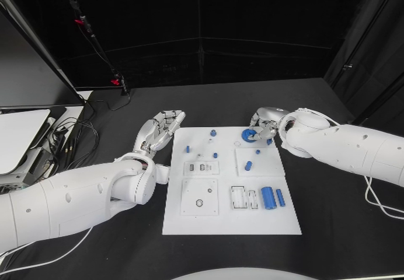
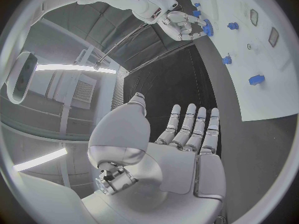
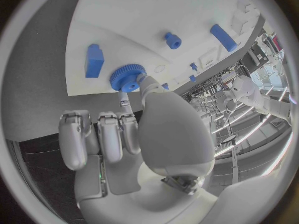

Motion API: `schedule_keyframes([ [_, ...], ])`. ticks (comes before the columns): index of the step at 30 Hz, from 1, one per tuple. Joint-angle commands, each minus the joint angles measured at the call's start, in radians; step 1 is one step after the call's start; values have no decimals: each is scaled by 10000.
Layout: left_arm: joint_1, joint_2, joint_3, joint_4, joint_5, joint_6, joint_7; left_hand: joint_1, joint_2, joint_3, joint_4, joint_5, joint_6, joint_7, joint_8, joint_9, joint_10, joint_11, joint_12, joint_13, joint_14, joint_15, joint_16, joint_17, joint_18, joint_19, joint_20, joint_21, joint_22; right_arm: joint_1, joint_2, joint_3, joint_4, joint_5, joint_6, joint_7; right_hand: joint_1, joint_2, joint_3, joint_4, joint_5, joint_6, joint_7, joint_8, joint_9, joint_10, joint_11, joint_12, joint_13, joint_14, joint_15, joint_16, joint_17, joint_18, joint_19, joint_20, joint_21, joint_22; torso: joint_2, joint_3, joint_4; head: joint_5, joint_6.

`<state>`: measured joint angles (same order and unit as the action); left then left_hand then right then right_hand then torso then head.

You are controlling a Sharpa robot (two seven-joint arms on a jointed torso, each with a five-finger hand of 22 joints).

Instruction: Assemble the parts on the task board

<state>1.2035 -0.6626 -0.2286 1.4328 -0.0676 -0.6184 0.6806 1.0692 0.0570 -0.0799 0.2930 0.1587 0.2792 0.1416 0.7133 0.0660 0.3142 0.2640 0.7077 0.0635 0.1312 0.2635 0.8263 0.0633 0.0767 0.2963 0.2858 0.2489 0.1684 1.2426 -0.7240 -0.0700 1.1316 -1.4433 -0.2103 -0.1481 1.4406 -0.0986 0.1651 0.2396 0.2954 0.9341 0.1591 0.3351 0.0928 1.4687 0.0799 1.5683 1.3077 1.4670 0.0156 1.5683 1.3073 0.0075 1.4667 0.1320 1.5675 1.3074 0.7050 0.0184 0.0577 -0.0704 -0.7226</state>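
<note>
One small blue gear [image 1: 249,135], upper right of the board: my right hand [image 1: 268,123] pinches its ridged rim; light, rigid, I'd guess. Left hand [image 1: 160,131] flat, holding nothing.

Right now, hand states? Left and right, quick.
Left hand: open, fingers straight, holding nothing, beside the task board.
Right hand: pinching the blue gear at the board's far edge.
</note>
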Motion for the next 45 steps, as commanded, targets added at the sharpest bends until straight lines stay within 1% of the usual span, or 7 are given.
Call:
schedule_keyframes([
  [1, 15, -13, 9, 24, -64, 28, 2507, 5, 115, -51, -12, 34, 73, 1555, -29, -9, 68, 9, -33, 7, 66, -7, 13, 10, 183, 7, 38, 34, -1, -46, 2, -38, 0, -62, 43, -150, 258, 197, 114, -62, -29, 481, -277, -93, -7, 1021, -84, 25, 2631, 1038, -71, 25, 2634, -75, 1041, -109, 33, 2634, 2, 3, 1, 7, -4],
  [11, 15, -38, 9, 44, -64, 29, 2504, 5, 115, -51, -12, 34, 73, 1555, -29, -9, 68, 9, -33, 7, 66, -7, 13, 10, 183, 7, 38, 34, -1, -46, -49, -37, 153, 159, -1600, 512, 334, 272, 197, -161, -29, 725, -297, -275, -60, 1021, -107, 25, 2631, 1038, -103, 25, 2634, -75, 1041, -141, 33, 2634, 2, -4, -7, 56, 58],
  [15, 15, -44, 8, 45, -64, 29, 2502, 5, 115, -51, -12, 34, 73, 1555, -29, -9, 68, 9, -33, 7, 66, -7, 13, 10, 183, 7, 38, 34, -1, -39, -257, -29, 566, 641, -2443, 838, 426, 257, 239, -269, -2, 812, -275, -407, -98, 1021, -95, 25, 2631, 1038, -106, 25, 2634, -75, 1041, -150, 33, 2634, -4, -9, 5, 106, 59],
  [20, 15, -47, 8, 47, -64, 25, 2500, 11, 125, -62, -11, 35, 75, 1555, -32, -8, 71, 8, -33, 7, 68, -6, 14, 11, 182, 8, 39, 38, 0, 2, -438, -18, 1106, 1012, -2830, 1010, 451, 250, 248, -304, 9, 848, -266, -454, -110, 1021, -88, 25, 2631, 1038, -103, 25, 2634, -75, 1041, -150, 33, 2634, -6, -11, 3, 135, 42],
  [32, 15, -31, 8, 32, -64, 25, 2491, 11, 125, -62, -11, 35, 75, 1555, -32, -8, 71, 8, -33, 7, 68, -6, 14, 11, 182, 8, 39, 38, 0, 53, 10, -11, 1689, 1249, -2623, 1121, 475, 276, 270, -334, 33, 883, -255, -519, -128, 1021, -79, 25, 2631, 1038, -98, 25, 2634, -75, 1041, -149, 33, 2634, 1, -1, 4, 331, 1],
  [40, 16, -14, 8, 25, -64, 22, 2488, 11, 125, -62, -11, 35, 75, 1555, -32, -8, 71, 8, -33, 7, 68, -6, 14, 11, 182, 8, 39, 38, 0, 54, 622, -10, 1577, 1210, -2091, 997, 484, 275, 274, -353, 34, 886, -244, -570, -142, 1021, -71, 25, 2631, 1038, -95, 25, 2634, -75, 1041, -148, 33, 2634, 8, 3, 7, 490, -35],
  [45, 16, -8, 8, 16, -64, 23, 2485, 11, 125, -62, -11, 35, 75, 1555, -32, -8, 71, 8, -33, 7, 68, -6, 14, 11, 182, 8, 39, 38, 0, 50, 965, -11, 1347, 1019, -1795, 899, 484, 275, 274, -353, 34, 886, -244, -570, -142, 1021, -71, 25, 2631, 1038, -95, 25, 2634, -75, 1041, -148, 33, 2634, 11, 0, 10, 510, -56],
])
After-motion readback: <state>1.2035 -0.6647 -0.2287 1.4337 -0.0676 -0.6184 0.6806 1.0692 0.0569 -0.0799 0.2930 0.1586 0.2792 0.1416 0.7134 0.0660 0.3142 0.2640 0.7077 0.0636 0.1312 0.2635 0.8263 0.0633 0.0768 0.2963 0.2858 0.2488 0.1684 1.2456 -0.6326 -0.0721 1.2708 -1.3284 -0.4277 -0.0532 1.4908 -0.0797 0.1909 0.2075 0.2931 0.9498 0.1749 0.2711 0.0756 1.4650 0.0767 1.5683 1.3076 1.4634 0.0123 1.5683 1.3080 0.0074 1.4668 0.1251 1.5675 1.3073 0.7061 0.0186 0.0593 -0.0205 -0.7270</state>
